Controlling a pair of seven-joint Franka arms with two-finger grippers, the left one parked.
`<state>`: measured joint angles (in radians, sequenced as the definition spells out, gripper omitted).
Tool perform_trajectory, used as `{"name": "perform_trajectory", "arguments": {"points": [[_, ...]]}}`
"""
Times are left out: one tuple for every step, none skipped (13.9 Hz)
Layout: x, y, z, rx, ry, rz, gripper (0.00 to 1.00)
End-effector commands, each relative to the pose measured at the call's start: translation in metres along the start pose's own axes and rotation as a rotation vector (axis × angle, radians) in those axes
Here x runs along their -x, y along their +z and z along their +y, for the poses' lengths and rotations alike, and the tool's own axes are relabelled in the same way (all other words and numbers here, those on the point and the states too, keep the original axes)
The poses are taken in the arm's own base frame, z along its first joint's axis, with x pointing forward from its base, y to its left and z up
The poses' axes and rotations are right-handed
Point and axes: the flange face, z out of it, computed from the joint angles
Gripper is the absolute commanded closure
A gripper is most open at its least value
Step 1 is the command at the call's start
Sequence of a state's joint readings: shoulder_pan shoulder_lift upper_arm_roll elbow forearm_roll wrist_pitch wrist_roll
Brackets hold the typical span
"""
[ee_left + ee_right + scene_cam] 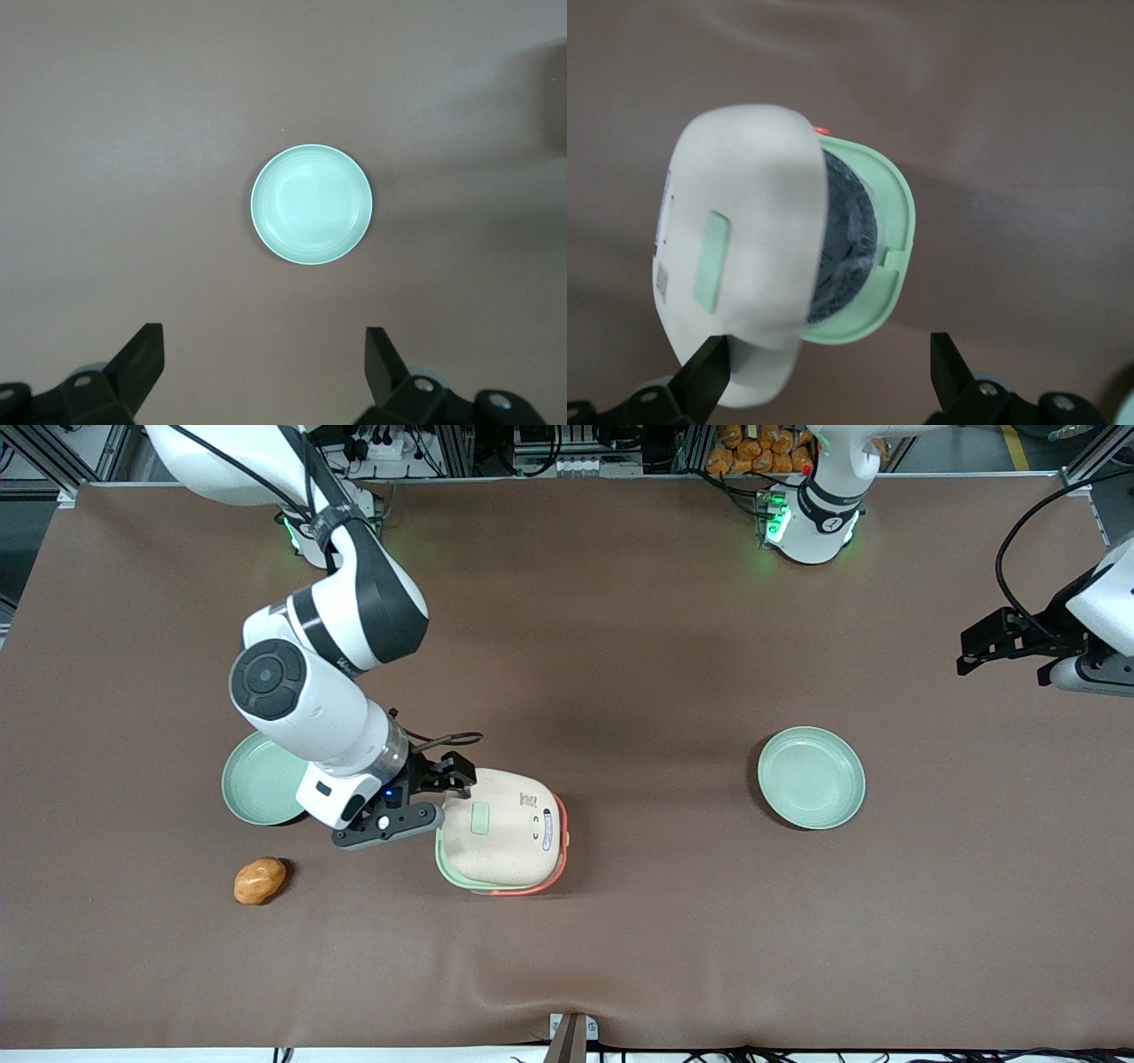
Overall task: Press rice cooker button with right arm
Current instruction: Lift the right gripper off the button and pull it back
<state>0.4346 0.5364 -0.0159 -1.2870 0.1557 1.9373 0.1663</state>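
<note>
1. Now we have the cooker (501, 835) near the middle of the table (620, 646), toward the working arm's end, with its cream lid (740, 239) standing part open, so the grey pot (846, 235) and the pale green rim show in the wrist view.
2. We judge the small raised tab (893, 257) on the green rim to be the button or latch, though we cannot be sure; it sits on the edge of the cooker that faces the claw.
3. Our claw (425, 802) hangs just beside that edge of the cooker, at the end toward the working arm, its fingers released and spread, holding nothing.
4. In the wrist view one finger (700, 376) overlaps the lid's lower corner; we cannot tell if it touches.
5. So the cooker lies straight ahead of the claw, and we judge that the press is already done and calls for the claw to draw back, clear of the raised lid.
6. Farther out, one plate (257, 779) lies partly under the right arm (310, 691), a small orange-brown lump (260, 880) lies nearer the front camera, and another plate (811, 777) lies toward the parked arm's end.
</note>
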Motion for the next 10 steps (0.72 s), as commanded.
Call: {"name": "perform_trajectory", "arguments": {"points": [[0.005, -0.03, 0.012, -0.022, 0.033, -0.001, 0.0], [0.006, -0.04, 0.02, -0.024, 0.044, 0.002, 0.0], [0.009, -0.045, 0.023, -0.021, 0.048, -0.014, 0.0], [0.011, -0.054, 0.026, -0.017, 0.049, -0.012, 0.0], [0.012, -0.065, 0.035, -0.018, 0.062, -0.002, 0.0], [0.016, -0.076, 0.046, -0.021, 0.079, -0.01, 0.0], [0.02, -0.083, 0.058, -0.018, 0.095, -0.036, 0.0], [0.027, -0.094, 0.071, -0.015, 0.113, -0.069, 0.0], [0.035, -0.106, 0.083, -0.012, 0.127, -0.105, 0.0], [0.045, -0.118, 0.091, -0.009, 0.133, -0.14, 0.0]]}}
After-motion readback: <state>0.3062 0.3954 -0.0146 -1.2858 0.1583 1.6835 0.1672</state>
